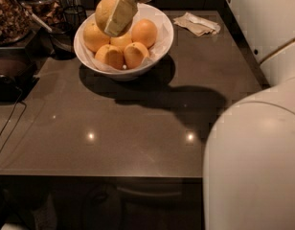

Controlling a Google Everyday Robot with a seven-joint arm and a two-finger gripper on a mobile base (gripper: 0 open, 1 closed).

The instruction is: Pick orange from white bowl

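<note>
Fingers clamped on the pale orange, top centre of the frame. The gripper holds it above the other oranges, which lie in the white bowl on the dark table.

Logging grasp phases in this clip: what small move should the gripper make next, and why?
Probably a short lift straight up. The gripper is shut on the orange, which hangs over the white bowl, close above the other oranges; moving sideways now might knock them.
</note>
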